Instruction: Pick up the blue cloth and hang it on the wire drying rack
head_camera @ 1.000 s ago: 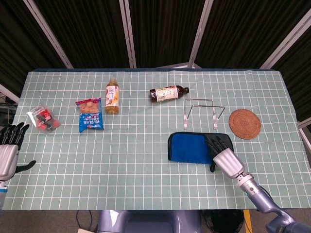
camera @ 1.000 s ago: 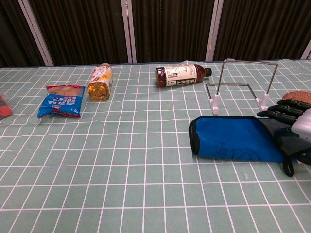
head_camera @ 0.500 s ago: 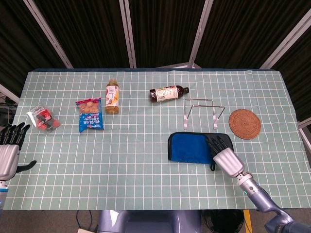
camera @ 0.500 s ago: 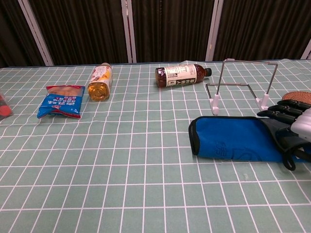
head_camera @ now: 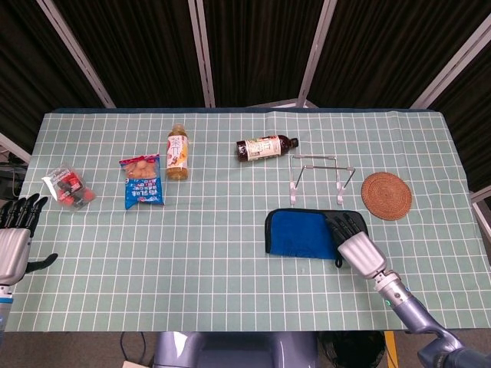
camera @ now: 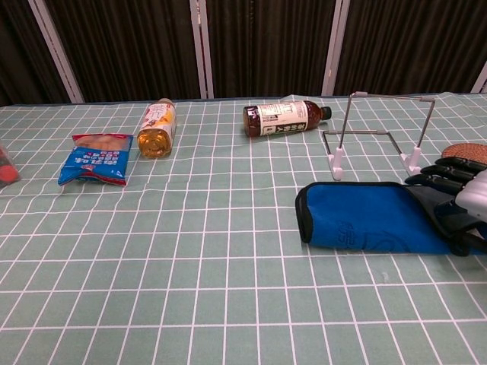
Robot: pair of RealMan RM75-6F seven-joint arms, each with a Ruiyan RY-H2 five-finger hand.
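The blue cloth [head_camera: 301, 232] [camera: 364, 220], edged in black, lies folded on the checked table just in front of the wire drying rack [head_camera: 321, 178] [camera: 380, 134]. My right hand [head_camera: 351, 238] [camera: 459, 199] lies on the cloth's right end, fingers stretched over the top. Its thumb is drawn in tight against the cloth's near edge, pinching that end. The rack stands upright with nothing on it. My left hand [head_camera: 15, 234] hovers off the table's left edge, holds nothing, and is absent from the chest view.
A round woven coaster [head_camera: 386, 195] [camera: 466, 150] sits right of the rack. Behind the rack a dark bottle [head_camera: 265, 147] [camera: 285, 119] lies on its side. Further left are a tea bottle [head_camera: 177, 152] [camera: 157, 128], a blue snack bag [head_camera: 142, 181] [camera: 97, 158] and a red packet [head_camera: 69, 188].
My right hand's thumb has curled in from beside the cloth to its near edge. The cloth, the rack and the left hand have not moved.
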